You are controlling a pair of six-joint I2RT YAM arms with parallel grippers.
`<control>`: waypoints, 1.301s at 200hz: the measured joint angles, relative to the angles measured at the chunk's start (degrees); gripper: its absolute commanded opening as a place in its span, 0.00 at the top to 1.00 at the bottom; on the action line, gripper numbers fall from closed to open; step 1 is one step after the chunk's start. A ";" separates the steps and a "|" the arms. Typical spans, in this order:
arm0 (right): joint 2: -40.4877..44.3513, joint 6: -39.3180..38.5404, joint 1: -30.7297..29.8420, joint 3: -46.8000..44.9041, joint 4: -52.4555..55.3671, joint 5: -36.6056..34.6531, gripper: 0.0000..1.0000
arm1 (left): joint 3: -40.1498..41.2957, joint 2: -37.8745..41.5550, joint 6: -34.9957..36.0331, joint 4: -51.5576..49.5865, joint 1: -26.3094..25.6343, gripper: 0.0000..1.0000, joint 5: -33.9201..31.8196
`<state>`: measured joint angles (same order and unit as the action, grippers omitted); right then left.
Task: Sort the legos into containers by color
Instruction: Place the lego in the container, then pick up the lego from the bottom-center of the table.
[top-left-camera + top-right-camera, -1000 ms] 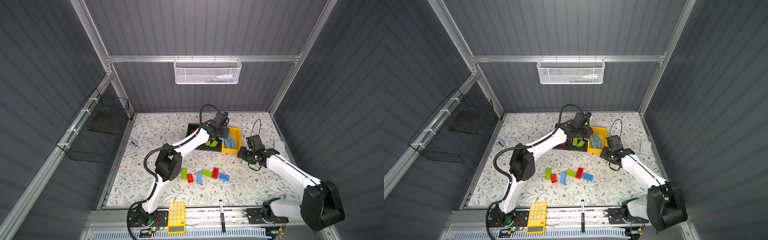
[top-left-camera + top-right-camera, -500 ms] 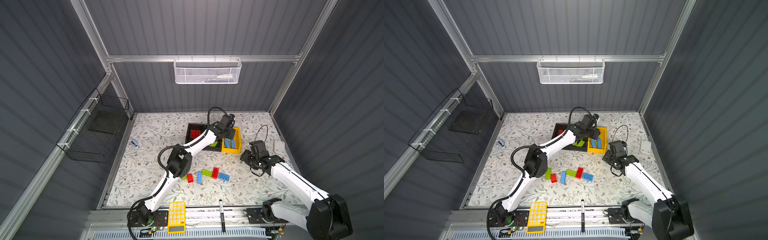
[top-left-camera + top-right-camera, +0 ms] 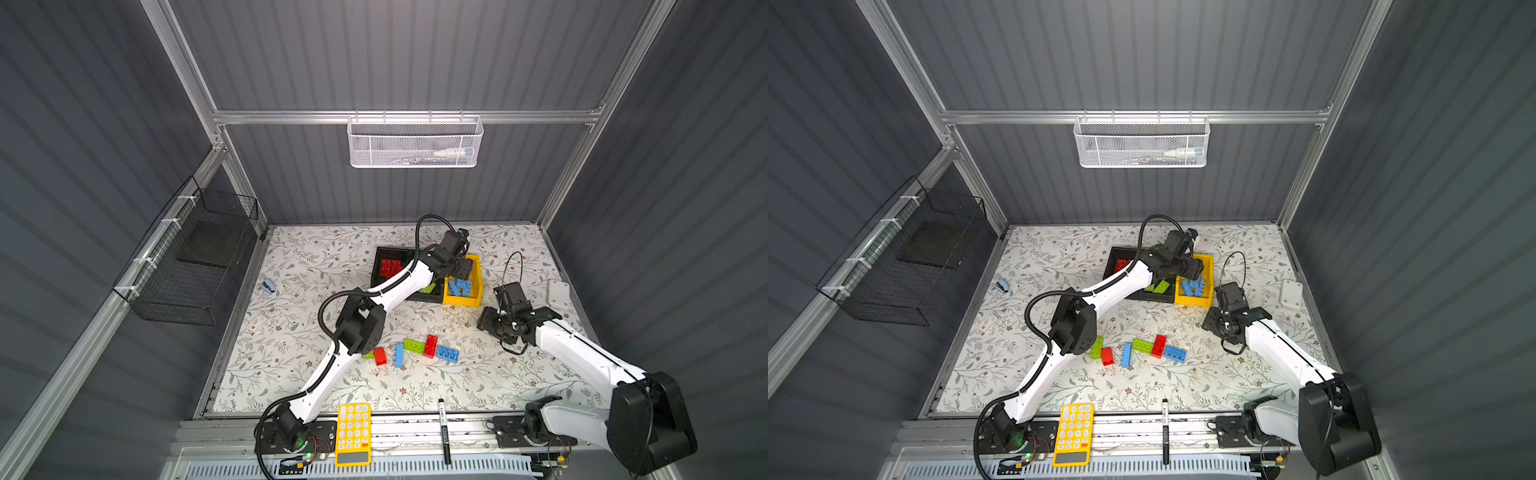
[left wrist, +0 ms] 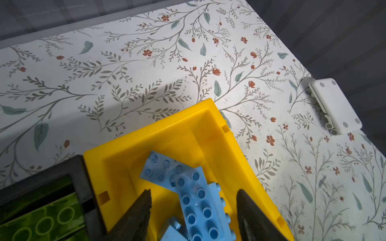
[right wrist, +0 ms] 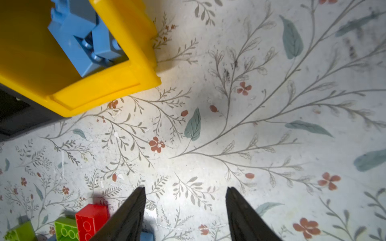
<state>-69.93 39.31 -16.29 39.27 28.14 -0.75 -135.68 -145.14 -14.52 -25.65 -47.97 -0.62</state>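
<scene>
Blue bricks (image 4: 194, 194) lie in the yellow bin (image 4: 188, 129) under the parted left fingers (image 4: 137, 215), drop seemingly done; the right fingers (image 5: 129, 212), apart and empty, next need the loose red brick (image 5: 92, 217) nearby.

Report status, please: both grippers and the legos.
Left gripper open over yellow bin, blue bricks inside. Right gripper open, empty. Six loose bricks on table. No obstacle seen.

Grey ribbed walls (image 3: 395, 62) — aluminium frame (image 3: 291, 117) — floral floor (image 3: 316, 257)
</scene>
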 measured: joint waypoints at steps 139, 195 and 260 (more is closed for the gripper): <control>-10.23 -17.92 -18.73 8.55 3.65 2.10 0.32 | 48.13 40.89 -3.34 12.87 13.90 0.27 -7.85; -13.79 -20.48 -22.32 8.55 3.78 3.54 0.29 | 61.96 52.11 -4.85 11.80 15.10 0.24 -11.21; -19.37 -23.06 -29.97 11.02 5.95 2.08 0.28 | 68.76 60.70 -6.10 11.34 18.10 0.23 -13.79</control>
<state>-89.30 16.25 -46.26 50.28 34.09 1.32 -66.92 -84.44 -20.62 -14.31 -29.87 -14.41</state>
